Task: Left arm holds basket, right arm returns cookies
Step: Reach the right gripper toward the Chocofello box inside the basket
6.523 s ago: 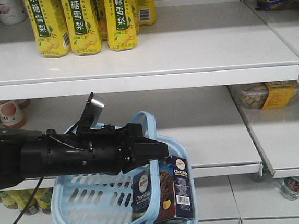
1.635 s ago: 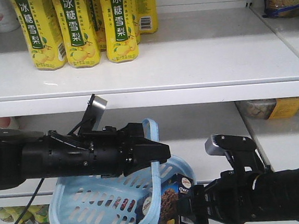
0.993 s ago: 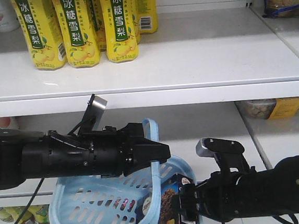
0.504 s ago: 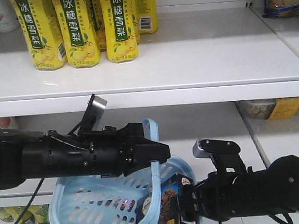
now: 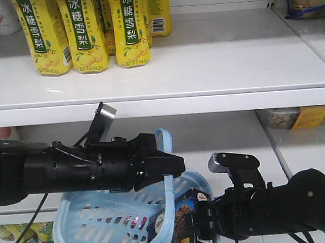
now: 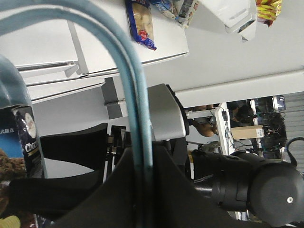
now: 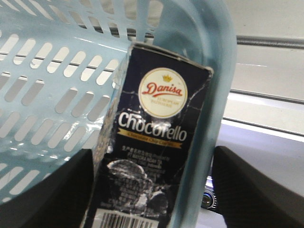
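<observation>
The light blue basket (image 5: 97, 224) hangs by one hoop handle (image 6: 135, 95) from my left gripper (image 5: 175, 165), which is shut on that handle (image 5: 164, 155). The dark cookies box (image 5: 183, 225) stands upright in the basket's right end. It fills the right wrist view, with the cookies (image 7: 156, 142) pressed against the basket wall (image 7: 213, 95). My right gripper (image 7: 152, 199) is open. One finger (image 7: 52, 190) is inside the basket left of the box. The other finger (image 7: 256, 190) is outside the wall. Neither finger touches the box. The right arm (image 5: 284, 207) reaches in from the lower right.
Yellow drink bottles (image 5: 80, 32) stand on the upper white shelf (image 5: 203, 67), whose front edge (image 5: 161, 105) runs just above the left arm. A packaged snack tray (image 5: 290, 117) lies on the middle shelf at right. More bottles (image 5: 13, 234) sit low on the left.
The right arm came into view from the lower right and crept left, bringing its gripper down around the cookies box. The left arm and basket have held still over the last second.
</observation>
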Tool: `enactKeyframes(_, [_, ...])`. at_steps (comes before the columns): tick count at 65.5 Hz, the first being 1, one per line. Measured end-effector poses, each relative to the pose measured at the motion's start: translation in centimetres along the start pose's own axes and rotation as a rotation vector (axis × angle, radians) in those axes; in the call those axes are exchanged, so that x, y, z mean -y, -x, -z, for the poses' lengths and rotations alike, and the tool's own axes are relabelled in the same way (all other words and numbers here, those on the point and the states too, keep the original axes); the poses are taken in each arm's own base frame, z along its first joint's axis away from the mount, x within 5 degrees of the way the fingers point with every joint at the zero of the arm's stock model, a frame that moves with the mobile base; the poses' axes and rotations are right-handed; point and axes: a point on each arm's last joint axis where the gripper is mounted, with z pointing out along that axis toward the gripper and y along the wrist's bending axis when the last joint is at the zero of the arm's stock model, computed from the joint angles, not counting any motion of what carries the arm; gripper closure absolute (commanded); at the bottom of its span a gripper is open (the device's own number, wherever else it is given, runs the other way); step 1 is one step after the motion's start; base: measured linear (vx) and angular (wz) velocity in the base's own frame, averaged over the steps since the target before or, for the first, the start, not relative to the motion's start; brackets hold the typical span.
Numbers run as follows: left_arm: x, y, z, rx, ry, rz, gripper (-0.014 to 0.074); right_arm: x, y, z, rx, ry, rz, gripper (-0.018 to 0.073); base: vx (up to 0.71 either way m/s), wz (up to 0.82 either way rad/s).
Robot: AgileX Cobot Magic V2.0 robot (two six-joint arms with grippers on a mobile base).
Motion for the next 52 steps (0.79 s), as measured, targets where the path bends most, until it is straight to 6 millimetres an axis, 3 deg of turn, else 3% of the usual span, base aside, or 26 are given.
enactKeyframes(52, [-0.05, 0.05, 0.0, 0.006, 0.006, 0.0, 0.0599, -0.27, 0.51, 0.43, 0.059, 0.023, 0.018, 0.008, 0.0, 0.0])
